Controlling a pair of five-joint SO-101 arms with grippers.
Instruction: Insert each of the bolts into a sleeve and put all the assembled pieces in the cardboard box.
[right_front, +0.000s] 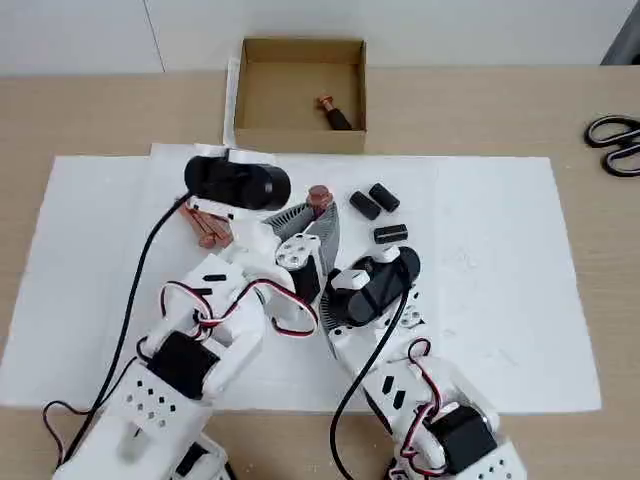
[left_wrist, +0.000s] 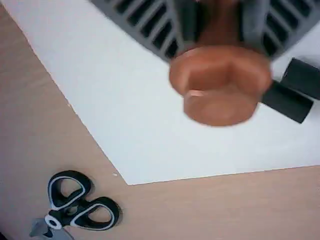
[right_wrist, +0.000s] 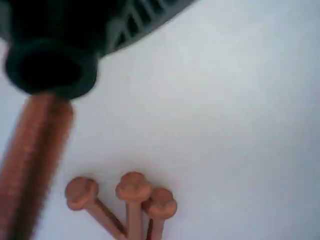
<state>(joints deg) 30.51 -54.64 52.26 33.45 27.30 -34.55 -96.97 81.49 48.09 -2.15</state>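
My left gripper (left_wrist: 220, 27) is shut on a copper bolt (left_wrist: 220, 85), whose hex head sticks out past the grey fingers. From above, that bolt head (right_front: 318, 195) shows mid-table between both arms' fingers. My right gripper (right_wrist: 60, 30) is shut on a black sleeve (right_wrist: 50, 70). The bolt's threaded shaft (right_wrist: 32, 155) meets the sleeve's open end. Three loose bolts (right_wrist: 125, 197) lie side by side on the sheet, left of the grippers (right_front: 208, 225). Three loose sleeves (right_front: 375, 202) lie just to the right. The cardboard box (right_front: 298, 140) at the back holds one assembled piece (right_front: 333, 113).
A white sheet (right_front: 500, 300) covers the middle of the wooden table. Black-handled scissors (right_front: 615, 145) lie at the far right edge, and the left wrist view shows the scissors (left_wrist: 80, 207) on bare wood. Both arms' cables trail toward the front edge.
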